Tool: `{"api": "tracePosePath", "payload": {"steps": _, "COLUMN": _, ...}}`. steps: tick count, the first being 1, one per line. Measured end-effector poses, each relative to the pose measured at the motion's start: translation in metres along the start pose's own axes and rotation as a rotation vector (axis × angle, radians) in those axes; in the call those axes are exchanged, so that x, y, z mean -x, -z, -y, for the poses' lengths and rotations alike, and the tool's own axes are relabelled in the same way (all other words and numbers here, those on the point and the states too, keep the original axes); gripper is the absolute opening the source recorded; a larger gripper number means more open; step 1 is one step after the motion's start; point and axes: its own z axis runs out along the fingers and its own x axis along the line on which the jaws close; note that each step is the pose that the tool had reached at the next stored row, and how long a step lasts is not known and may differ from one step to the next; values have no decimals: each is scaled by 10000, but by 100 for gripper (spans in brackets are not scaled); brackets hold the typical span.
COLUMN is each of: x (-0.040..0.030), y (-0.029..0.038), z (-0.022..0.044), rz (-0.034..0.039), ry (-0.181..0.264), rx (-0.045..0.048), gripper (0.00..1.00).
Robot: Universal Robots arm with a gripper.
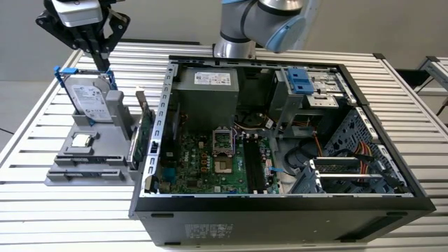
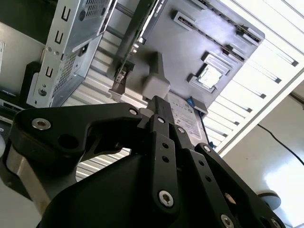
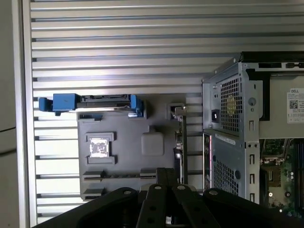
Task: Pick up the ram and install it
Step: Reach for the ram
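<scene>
My gripper [image 1: 105, 65] hangs high over the far end of a grey parts holder [image 1: 70, 176] at the exterior view's left. Its black fingers are pressed together with nothing between them, and the tips show in both wrist views [image 2: 159, 102] [image 3: 167, 173]. I cannot pick out the ram for certain. A thin dark strip [image 3: 118, 175] sits edge-on in the holder's long slot, well below the fingertips, and it may be the ram. The open computer case [image 1: 280, 202] lies to the exterior view's right, its motherboard [image 1: 210, 163] with black memory slots [image 1: 253, 165] facing up.
On the holder stand a silver drive in a blue frame [image 1: 91, 100] and a small square silver chip [image 1: 83, 140]. A long green card [image 1: 144, 142] stands on edge between holder and case. Everything rests on a slatted metal table [image 1: 63, 215]. The arm's base [image 1: 238, 31] rises behind the case.
</scene>
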Motion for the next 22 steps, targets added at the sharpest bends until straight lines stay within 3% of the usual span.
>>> {"api": "tracePosePath", "payload": {"steps": 22, "x": -271, "y": 4, "z": 11, "rz": 0, "ry": -1, "rx": 2, "gripper": 0}}
